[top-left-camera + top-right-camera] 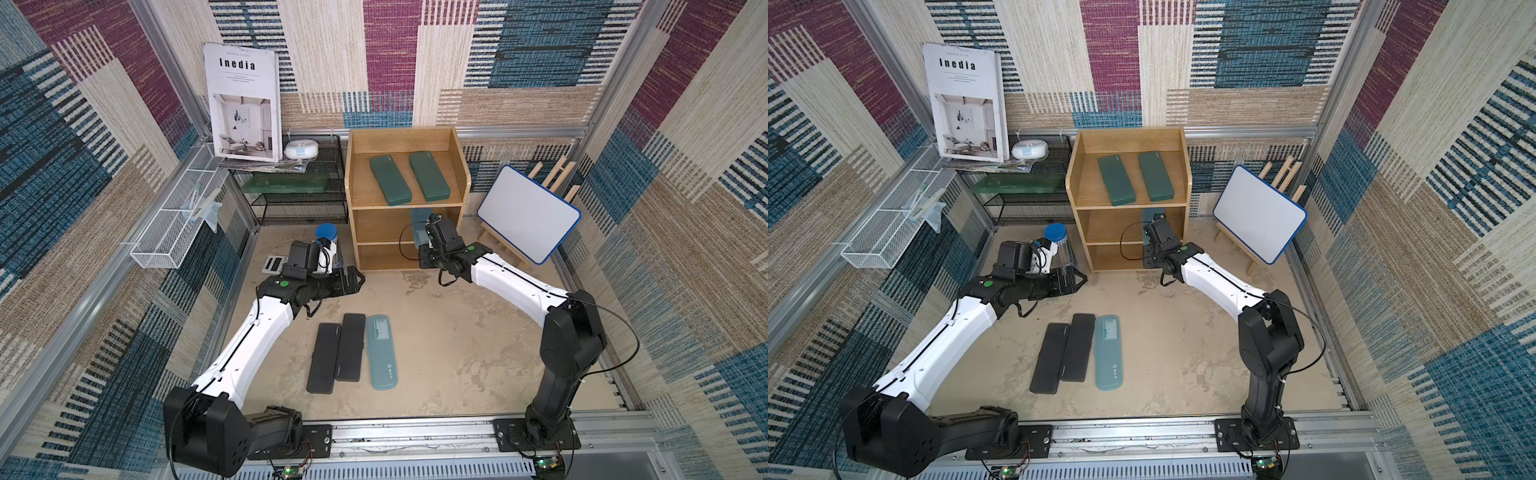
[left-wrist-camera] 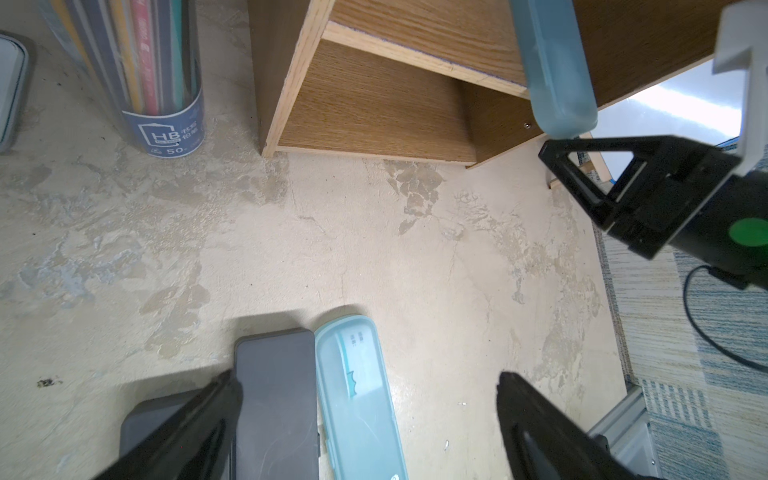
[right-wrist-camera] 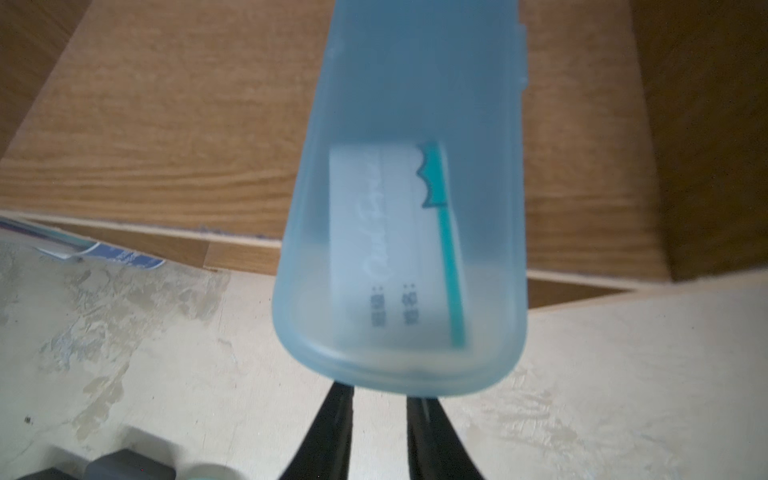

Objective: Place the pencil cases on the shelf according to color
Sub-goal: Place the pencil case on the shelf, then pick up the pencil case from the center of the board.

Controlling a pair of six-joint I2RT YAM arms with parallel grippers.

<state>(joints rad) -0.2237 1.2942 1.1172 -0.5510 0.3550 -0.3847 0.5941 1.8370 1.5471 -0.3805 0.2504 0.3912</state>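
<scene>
On the middle tier of the wooden shelf, a translucent light-blue pencil case lies lengthwise near the right wall, its near end overhanging the front edge. At that end sits the right gripper, jaws partly open and not pinching the case; contact is unclear. Two dark green cases lie on the top tier, while two black cases and the second light-blue case lie side by side on the surface. An off-centre shove would likely swing the overhanging case against the wall or tip it off the edge. The right arm reaches forward, wrist level with the middle tier. The left gripper hovers high near the pencil tube, jaws spread and empty.
</scene>
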